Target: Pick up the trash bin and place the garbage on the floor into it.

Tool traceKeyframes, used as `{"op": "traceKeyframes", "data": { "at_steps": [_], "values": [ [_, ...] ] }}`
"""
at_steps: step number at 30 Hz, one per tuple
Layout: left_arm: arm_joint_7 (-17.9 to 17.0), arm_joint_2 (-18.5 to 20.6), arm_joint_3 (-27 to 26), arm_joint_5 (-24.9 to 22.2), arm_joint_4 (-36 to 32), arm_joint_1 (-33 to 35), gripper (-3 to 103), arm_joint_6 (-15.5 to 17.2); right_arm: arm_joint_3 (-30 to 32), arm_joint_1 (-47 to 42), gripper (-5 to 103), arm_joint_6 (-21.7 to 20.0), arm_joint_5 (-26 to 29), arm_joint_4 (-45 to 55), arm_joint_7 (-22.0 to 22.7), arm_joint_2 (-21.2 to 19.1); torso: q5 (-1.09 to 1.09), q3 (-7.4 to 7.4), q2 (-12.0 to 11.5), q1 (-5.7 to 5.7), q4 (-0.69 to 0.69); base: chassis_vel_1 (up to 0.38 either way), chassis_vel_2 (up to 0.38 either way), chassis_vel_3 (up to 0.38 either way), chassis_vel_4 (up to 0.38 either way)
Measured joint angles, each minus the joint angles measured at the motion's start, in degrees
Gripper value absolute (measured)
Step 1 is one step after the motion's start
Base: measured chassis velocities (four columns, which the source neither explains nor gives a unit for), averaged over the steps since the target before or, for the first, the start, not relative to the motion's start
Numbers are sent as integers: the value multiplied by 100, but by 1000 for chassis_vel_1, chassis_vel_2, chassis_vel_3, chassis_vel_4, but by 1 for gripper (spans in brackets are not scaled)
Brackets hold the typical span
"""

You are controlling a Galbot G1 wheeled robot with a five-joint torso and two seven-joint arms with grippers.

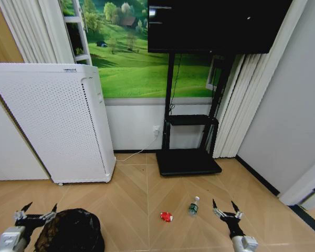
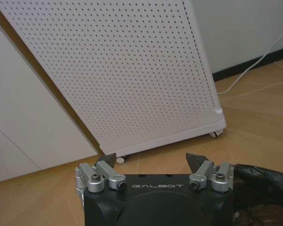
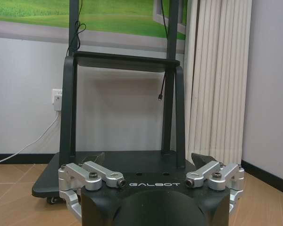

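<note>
Small round black trash bin (image 1: 69, 231) w/ black liner bag sits at my feet, beside my left gripper (image 1: 35, 212), jaws spread. Prob light, thin-walled; liner slippery, so grab the rim. Red-and-white packet (image 1: 166, 216), clear green-label bottle (image 1: 193, 206) lie near my right gripper (image 1: 226, 208), also spread, empty.

We face a living room: herringbone wood floor (image 1: 131, 194), a television (image 1: 215, 23) on a stand at twelve o'clock, an air purifier (image 1: 52, 123) at ten.
</note>
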Motion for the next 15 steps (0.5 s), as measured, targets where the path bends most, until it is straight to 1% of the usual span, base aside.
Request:
{"op": "traceKeyframes", "data": {
  "at_steps": [1, 3, 4, 5, 6, 7, 8, 9, 11, 15],
  "values": [
    [0, 0, 0, 0, 0, 0, 82, 0, 0, 0, 100, 0, 0, 0, 0, 0, 0, 0, 0, 0, 0, 0, 0, 0, 0],
    [59, -19, 64, -38, 15, 2, 89, 275, -6, 6, 100, -5, -1, 14, -18, -1, 1, 1, 1, 1, -1, 0, 0, 0, 0],
    [59, -19, 64, -38, 15, 2, 89, 275, -6, 6, 100, -5, -1, 14, -18, -1, 1, 1, 1, 1, -1, 0, 0, 0, 0],
    [45, -26, 125, -111, 42, -3, 92, 469, -7, 11, 100, -9, 1, 18, -24, -5, 0, 1, 1, 0, 0, 0, 0, 0, 0],
    [14, -31, 153, -148, 52, -3, 95, 555, -7, 11, 100, -11, 2, 18, -29, -9, 0, 1, 1, 1, -1, 0, 0, 0, 0],
    [-24, -37, 170, -186, 54, 1, 96, 638, -7, 11, 100, -12, 3, 18, -33, -14, 0, 2, 1, 1, -1, 0, 0, 0, 0],
    [-100, -51, 179, -274, 51, 21, 96, 797, -5, 11, 100, -15, 3, 17, -35, -25, 1, 2, 2, 1, 0, 0, 0, 0, 0],
    [-100, -51, 179, -274, 51, 21, 96, 797, -5, 11, 100, -15, 3, 17, -35, -25, 1, 2, 2, 1, 0, 0, 0, 0, 0],
    [-212, -53, 167, -471, 34, 59, 97, 1047, -2, 27, 100, -25, -5, 15, -35, -35, 1, 2, 2, 1, 0, 0, 0, 0, 0],
    [-273, -23, 167, -544, 74, 38, 97, 1138, -21, 59, 100, -39, -20, 5, -35, -35, 1, 3, 3, 1, 0, 0, 0, 0, 0]
  ]
}}
